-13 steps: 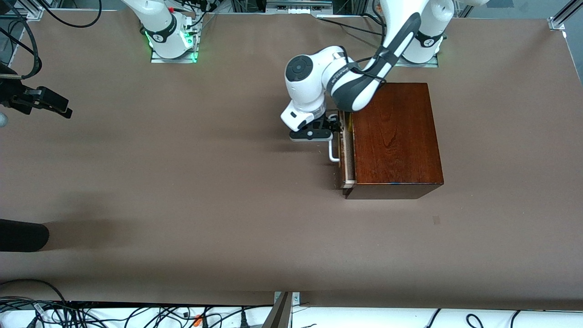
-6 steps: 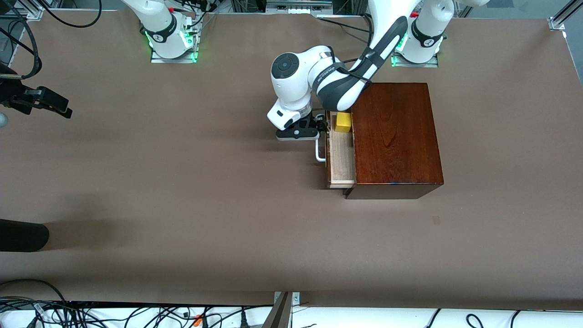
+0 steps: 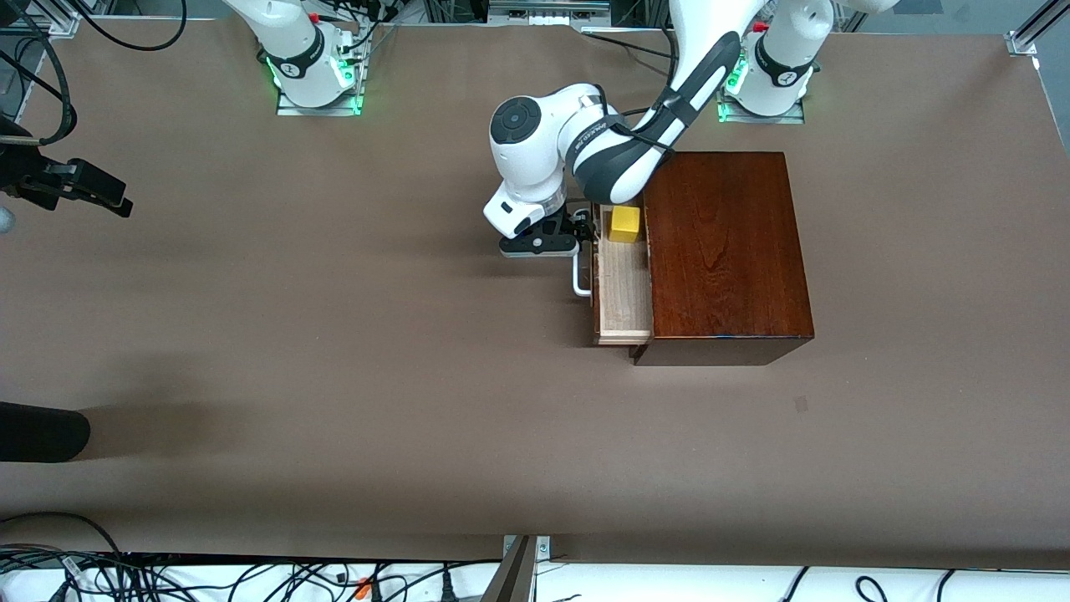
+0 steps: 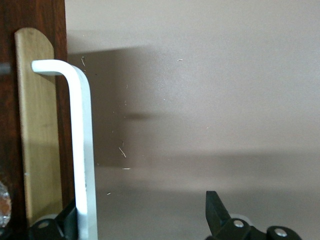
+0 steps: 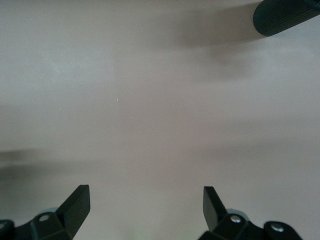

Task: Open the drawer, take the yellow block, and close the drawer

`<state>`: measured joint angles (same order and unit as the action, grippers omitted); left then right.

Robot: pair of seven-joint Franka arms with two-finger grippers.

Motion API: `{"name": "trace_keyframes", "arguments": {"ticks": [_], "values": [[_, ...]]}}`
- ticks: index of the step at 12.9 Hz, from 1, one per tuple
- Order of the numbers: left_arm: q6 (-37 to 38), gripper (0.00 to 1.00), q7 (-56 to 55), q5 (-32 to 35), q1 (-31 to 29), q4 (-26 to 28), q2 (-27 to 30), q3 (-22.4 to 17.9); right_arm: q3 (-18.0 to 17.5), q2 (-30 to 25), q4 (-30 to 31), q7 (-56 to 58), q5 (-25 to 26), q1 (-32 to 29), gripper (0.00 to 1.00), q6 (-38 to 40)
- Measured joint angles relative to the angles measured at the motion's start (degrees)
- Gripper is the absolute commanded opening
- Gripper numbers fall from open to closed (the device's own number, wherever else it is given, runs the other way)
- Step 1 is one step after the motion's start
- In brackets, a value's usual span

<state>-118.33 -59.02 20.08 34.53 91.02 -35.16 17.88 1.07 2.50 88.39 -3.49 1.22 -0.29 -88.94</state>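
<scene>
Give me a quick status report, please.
Left tool open, hooking the handle; right tool open, waiting. Drawer partly out, yellow block exposed, unobstructed.

no readable text, labels or numbers

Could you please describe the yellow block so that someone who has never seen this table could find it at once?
Look for the dark reddish-brown wooden box toward the left arm's end of the table. Its drawer is pulled out, showing a pale wood floor. The yellow block sits in the drawer's end farthest from the front camera, the only bright yellow thing there.
</scene>
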Motion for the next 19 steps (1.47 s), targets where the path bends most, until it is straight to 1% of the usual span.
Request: {"name": "trace_keyframes", "arguments": {"ticks": [6,10,12,15,17,19], "values": [[-0.1,1.0,0.0,-0.4,0.7,-1.7,-0.7,0.0,0.0,0.0,0.0,0.0,0.0,0.0,1.0,0.0],[1.6,1.0,0.2,-0.4,0.8,-2.7,-0.8,0.2,0.0,0.0,0.0,0.0,0.0,0.0,1.0,0.0],[5.6,1.0,0.9,-0.4,1.1,-5.5,-0.4,0.8,0.0,0.0,0.0,0.0,0.0,0.0,1.0,0.0],[14.6,1.0,3.9,-0.6,1.6,-10.1,1.2,1.0,0.0,0.0,0.0,0.0,0.0,0.0,1.0,0.0],[20.2,1.0,5.7,-0.7,1.4,-12.3,3.2,0.9,0.0,0.0,0.0,0.0,0.0,0.0,1.0,0.0],[24.5,1.0,7.9,-0.7,0.1,-13.3,6.3,0.6,0.0,0.0,0.0,0.0,0.0,0.0,1.0,0.0]]}}
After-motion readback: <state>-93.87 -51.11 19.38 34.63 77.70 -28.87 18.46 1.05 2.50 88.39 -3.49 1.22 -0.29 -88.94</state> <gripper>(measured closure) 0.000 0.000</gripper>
